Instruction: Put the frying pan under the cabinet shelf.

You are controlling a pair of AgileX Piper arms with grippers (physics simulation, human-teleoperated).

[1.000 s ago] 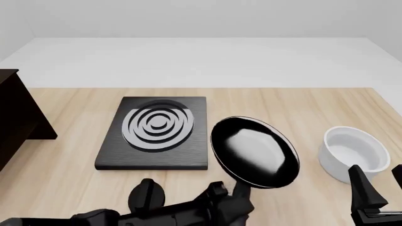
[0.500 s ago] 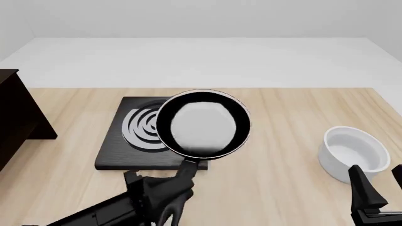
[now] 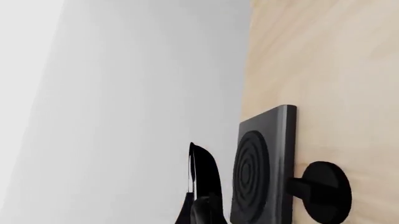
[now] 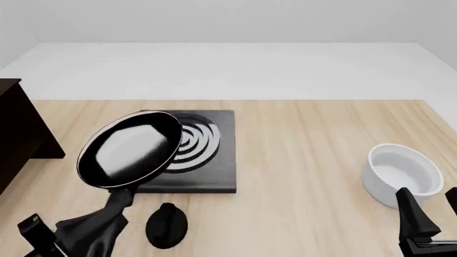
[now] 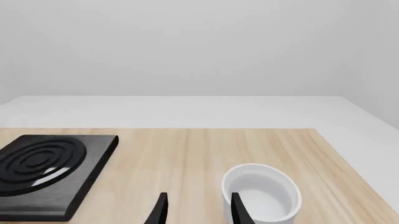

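The frying pan [image 4: 129,149] is glossy black with a pale grey shine inside. It hangs tilted in the air over the left end of the ringed slab, its handle pointing down toward me. My left gripper [image 4: 113,210] is shut on that handle at the front left. In the left wrist view the pan [image 3: 203,179] shows edge-on. The dark cabinet shelf [image 4: 17,134] stands at the table's left edge, left of the pan and apart from it. My right gripper [image 4: 431,215] is open and empty at the front right; its fingers [image 5: 160,211] show in the right wrist view.
A flat black slab with grey rings [image 4: 194,155] lies mid-table, also in the wrist views [image 3: 262,170] [image 5: 50,163]. A small black knob [image 4: 166,225] sits in front of it. A white bowl [image 4: 402,174] stands at the right, just beyond my right gripper.
My left gripper has swung the pan leftward, from the table right of the slab, over the slab, to above its left end. The knob is uncovered again. The right arm has not moved.
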